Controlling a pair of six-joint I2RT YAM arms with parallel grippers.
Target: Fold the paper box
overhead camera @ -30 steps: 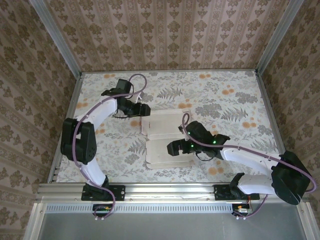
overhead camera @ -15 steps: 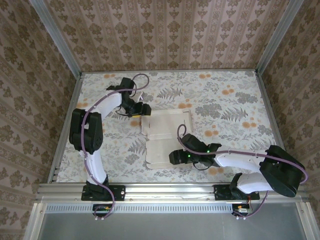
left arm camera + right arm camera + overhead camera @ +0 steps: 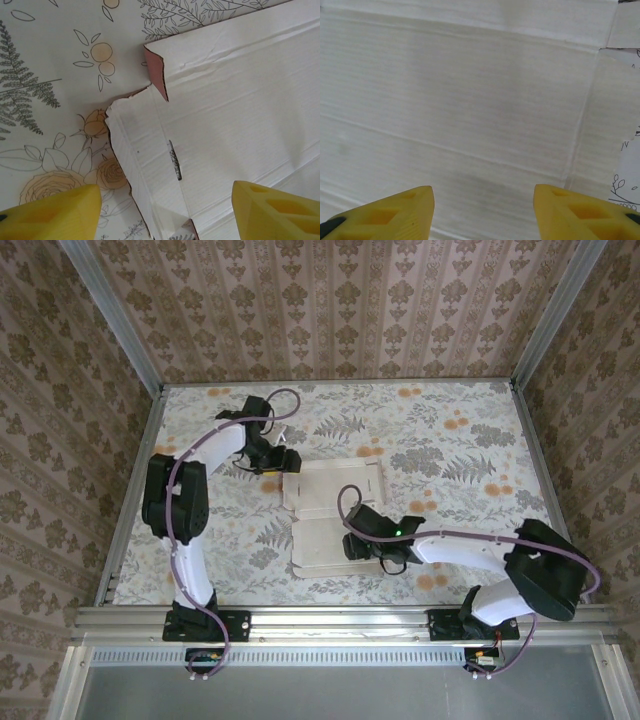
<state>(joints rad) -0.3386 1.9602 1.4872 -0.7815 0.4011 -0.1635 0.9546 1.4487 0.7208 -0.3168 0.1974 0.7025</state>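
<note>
The paper box (image 3: pixel 325 490) lies flat and unfolded mid-table, pale inner side up. In the left wrist view its sheet (image 3: pixel 240 100) shows a pink edge at a raised corner flap (image 3: pixel 156 70), a torn-edged side flap (image 3: pixel 132 150) and a short slit (image 3: pixel 174 160). My left gripper (image 3: pixel 285 462) hovers at the sheet's far-left corner, open (image 3: pixel 165 220), one yellow fingertip (image 3: pixel 50 215) over the tablecloth, the other over the card. My right gripper (image 3: pixel 350 545) sits low over the near panel (image 3: pixel 470 100), open (image 3: pixel 482 210), with the flat card below its fingers.
A floral tablecloth (image 3: pixel 470 450) covers the table, with room right of the sheet. Aluminium rails run along the near edge (image 3: pixel 330 618) and the sides, and patterned walls close in the back and both flanks.
My right gripper has stayed over the near panel and come lower, its jaws narrower than before. The left arm has come lower while its gripper stays at the far-left corner.
</note>
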